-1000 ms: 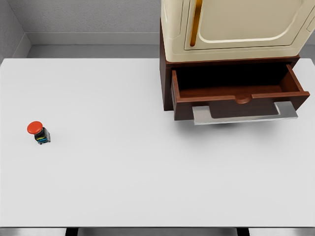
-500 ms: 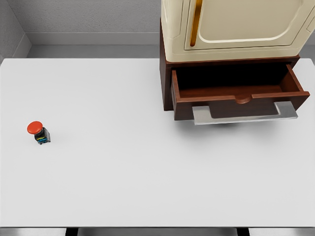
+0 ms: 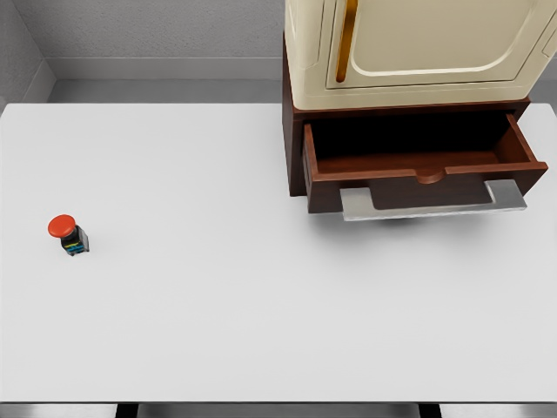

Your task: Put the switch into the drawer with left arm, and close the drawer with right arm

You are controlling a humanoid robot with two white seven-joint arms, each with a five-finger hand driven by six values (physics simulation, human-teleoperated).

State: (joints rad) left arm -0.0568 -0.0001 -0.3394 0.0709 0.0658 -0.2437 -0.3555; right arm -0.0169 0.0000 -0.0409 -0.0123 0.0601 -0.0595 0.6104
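- switch (image 3: pixel 68 235) (red cap) sits on bench (image 3: pixel 218 305), far left of drawer (image 3: pixel 422 165)
- drawer pulled open, interior looks empty, though shadowed
- hand state: can't tell, neither in frame

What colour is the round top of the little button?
Red. The switch shows it clearly in the head view, on the table's left.
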